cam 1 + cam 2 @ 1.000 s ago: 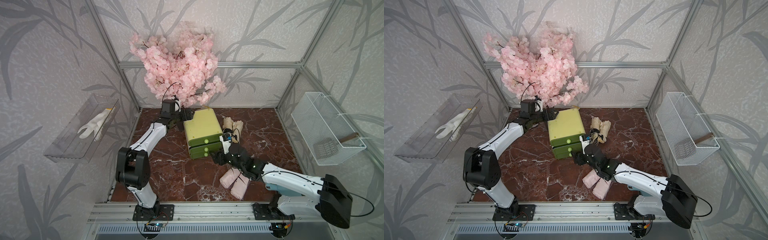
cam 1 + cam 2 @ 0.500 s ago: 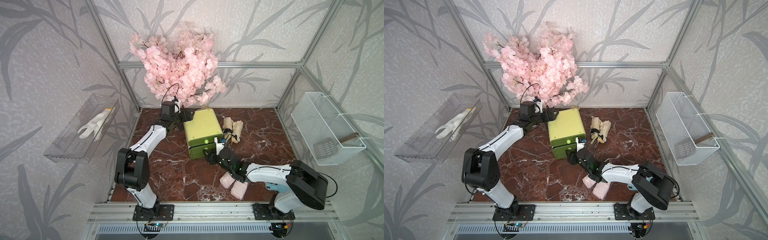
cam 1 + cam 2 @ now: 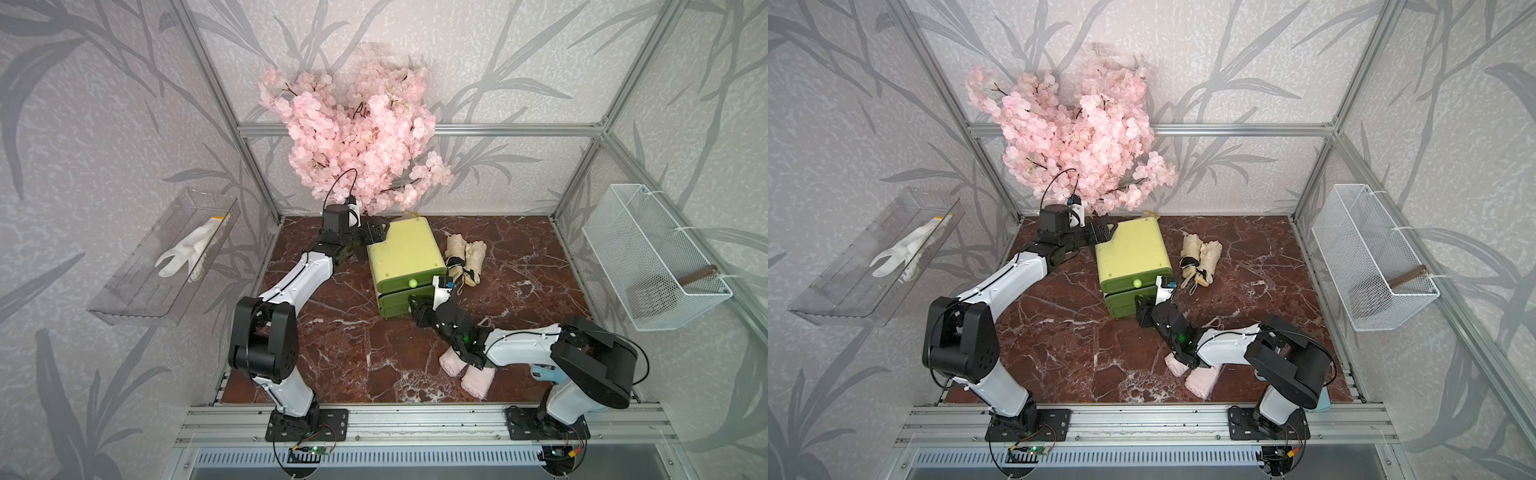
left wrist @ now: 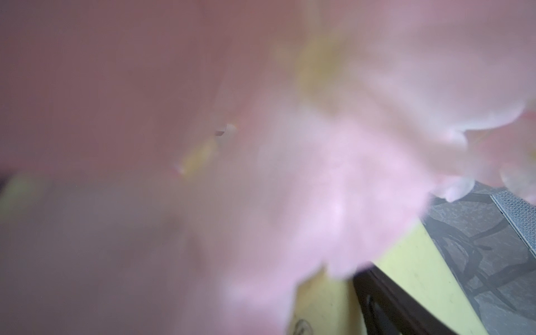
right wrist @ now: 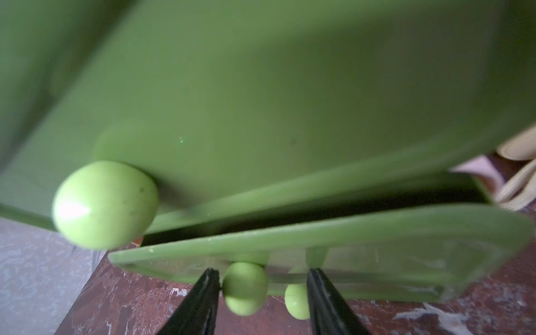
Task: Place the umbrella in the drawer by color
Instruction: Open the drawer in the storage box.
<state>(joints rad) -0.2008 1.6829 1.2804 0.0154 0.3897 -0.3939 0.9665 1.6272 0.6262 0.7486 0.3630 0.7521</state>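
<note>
Nearest you, pink umbrellas point(image 3: 476, 380) lie under your right arm point(image 3: 519, 338). Your right gripper point(image 5: 261, 272) straddles the knob point(image 5: 245, 287) of the lower drawer point(image 5: 377, 255), part open, one finger point(image 5: 207, 293) touching it. Beige umbrellas point(image 3: 467, 257) lie beside the chest point(image 3: 405, 249). Your left gripper point(image 3: 376, 235) gapes wide at its back corner.

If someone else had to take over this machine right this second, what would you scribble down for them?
Left gripper: jaws open, by the back corner of the green cabinet.
Right gripper: jaws open around the knob of the lower drawer, not yet clamped; that drawer looks barely ajar.
Two beige umbrellas lie beside the cabinet, two pink umbrellas near the right arm.
Done: nothing stored. Left: pull drawers open, put all four away by color.
</note>
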